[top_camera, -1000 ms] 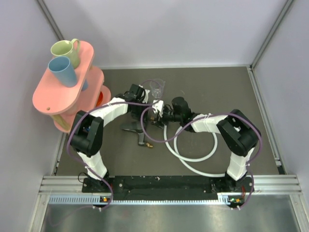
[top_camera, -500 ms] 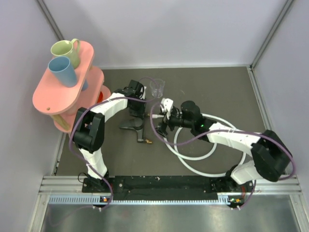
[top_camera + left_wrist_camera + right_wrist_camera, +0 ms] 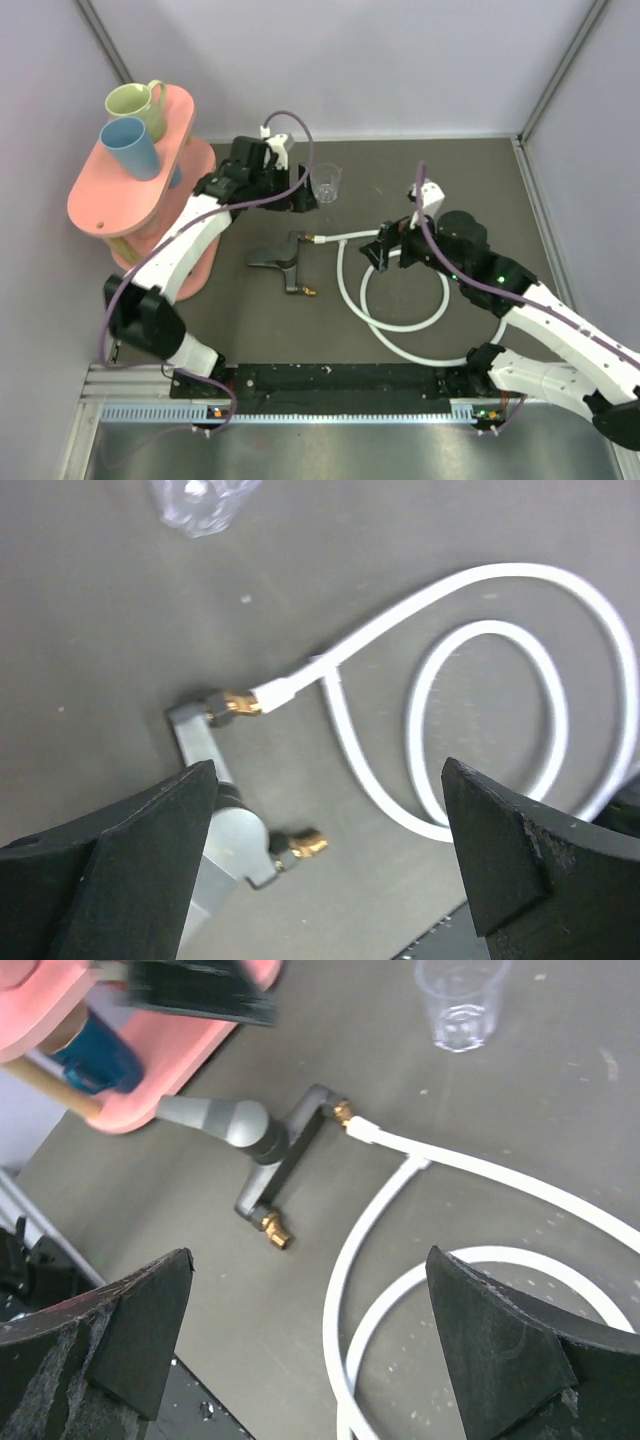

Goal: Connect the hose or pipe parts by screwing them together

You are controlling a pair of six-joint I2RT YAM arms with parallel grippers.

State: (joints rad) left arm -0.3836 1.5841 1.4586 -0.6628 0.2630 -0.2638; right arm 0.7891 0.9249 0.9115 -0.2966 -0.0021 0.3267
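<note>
Brass tips on the matte grey T-fitting (image 3: 290, 1150) read clearest from your wrists; the smooth white hose (image 3: 500, 1180) touches one, near the clear cup (image 3: 460, 1000) on the table (image 3: 480, 190). Left fingers (image 3: 130, 870) and right fingers (image 3: 500, 1340) spread wide, holding nothing.

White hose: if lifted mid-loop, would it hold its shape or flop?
Probably floppy: the white hose lies in loose loops, so it would likely sag if lifted. It looks thin, so it is probably light. Its end seems to meet a brass tip of the grey fitting, so pulling might drag that along.
</note>
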